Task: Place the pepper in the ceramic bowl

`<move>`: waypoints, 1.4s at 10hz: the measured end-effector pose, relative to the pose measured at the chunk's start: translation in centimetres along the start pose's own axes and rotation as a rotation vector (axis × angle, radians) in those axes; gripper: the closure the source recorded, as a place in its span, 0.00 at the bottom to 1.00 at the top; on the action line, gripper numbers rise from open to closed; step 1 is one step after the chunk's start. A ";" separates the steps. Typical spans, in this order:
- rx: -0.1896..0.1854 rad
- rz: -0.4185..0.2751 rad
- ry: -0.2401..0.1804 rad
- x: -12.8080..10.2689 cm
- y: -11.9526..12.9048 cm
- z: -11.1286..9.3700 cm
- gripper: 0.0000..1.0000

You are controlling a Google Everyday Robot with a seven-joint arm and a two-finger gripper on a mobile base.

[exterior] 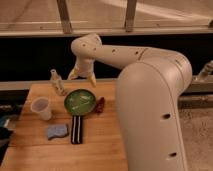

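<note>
1 gripper [82, 78] above ceramic bowl [79, 102], pepper [100, 105] beside, bottle [57, 83], cup [41, 108] nr

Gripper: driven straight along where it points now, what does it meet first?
Probably the far rim of the bowl, or the table just behind it; depth is unclear. The gripper hangs open, pointing down, over that spot. The pepper lies aside, out of line.

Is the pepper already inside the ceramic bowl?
No, the pepper lies on the table beside the ceramic bowl, while the open gripper hangs over the bowl's far rim.
</note>
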 end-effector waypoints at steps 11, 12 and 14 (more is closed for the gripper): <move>0.095 0.253 -0.012 -0.7 -13.2 3.1 0.20; 0.103 0.253 -0.014 -0.6 -13.1 3.2 0.20; 0.103 0.251 -0.015 -0.6 -13.0 3.2 0.20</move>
